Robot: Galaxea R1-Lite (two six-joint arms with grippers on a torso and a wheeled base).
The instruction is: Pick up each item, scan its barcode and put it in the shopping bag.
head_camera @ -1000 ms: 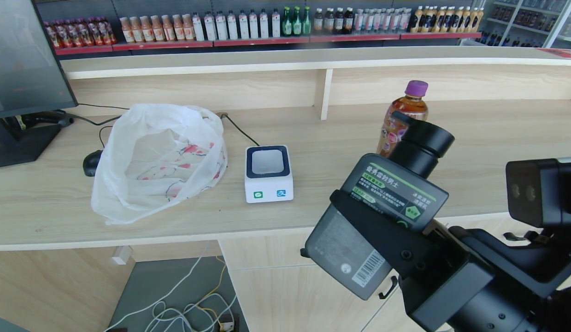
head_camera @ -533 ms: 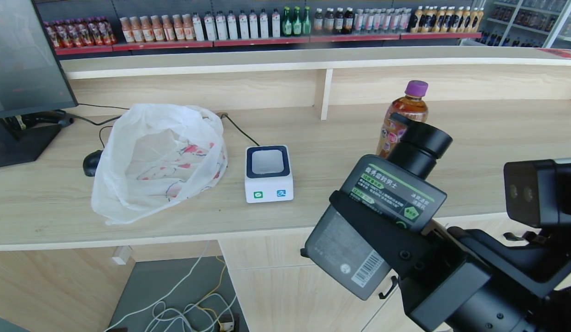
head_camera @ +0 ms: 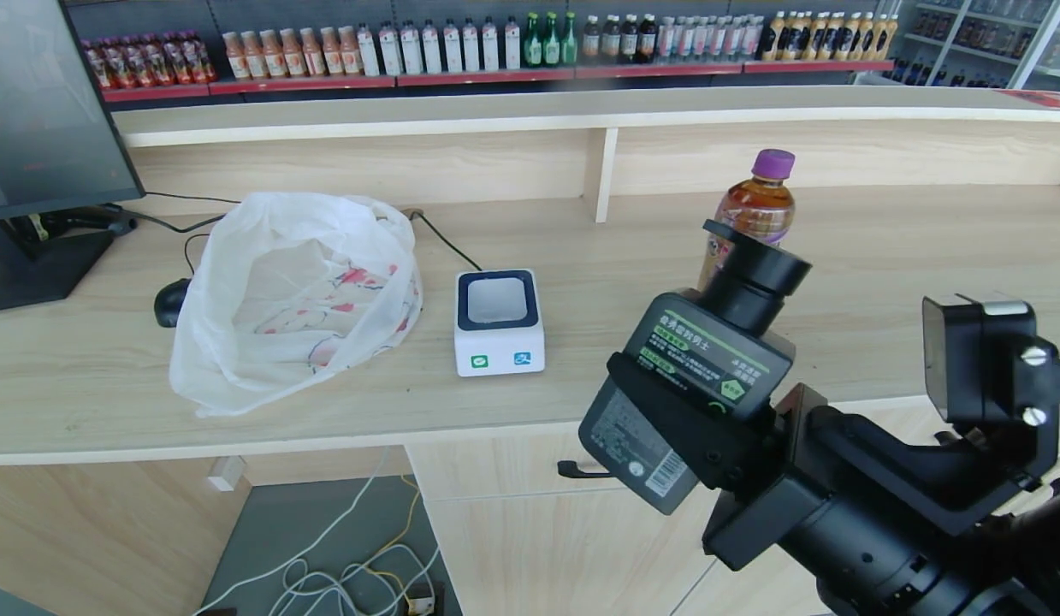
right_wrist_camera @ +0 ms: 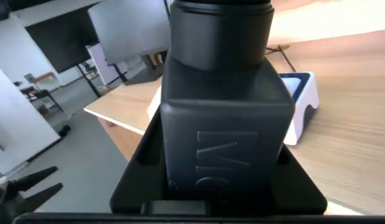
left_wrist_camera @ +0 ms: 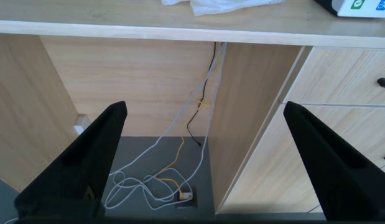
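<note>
**Desk:** Where's the item?

**Me:** I've got the dark bottle (head_camera: 692, 385) in the right gripper (head_camera: 709, 428), jaws clenched on its flat body. It's in the air in front of the counter (head_camera: 581, 248), on the right of the scanner (head_camera: 499, 322) and well apart from it.

**Desk:** What worries you?

**Me:** Three things, as I judge it.
- The barcode label (head_camera: 664, 473) faces up toward my head camera, not down at the scanner window. If I swing across without turning the wrist, I expect no read.
- The cap lines up with the tea bottle (head_camera: 752, 214) standing on the counter. I can't tell the gap between them, so a careless swing might tip it.
- The shopping bag (head_camera: 294, 295) lies slumped on the far side of the scanner, so a drop could catch its rim instead of the mouth.

**Desk:** And the other arm?

**Me:** The left gripper (left_wrist_camera: 204, 168) hangs just above counter level, jaws spread with nothing between them.

**Desk:** Count?

**Me:** Two items, one held and one waiting. One scanner, one bag.
</note>
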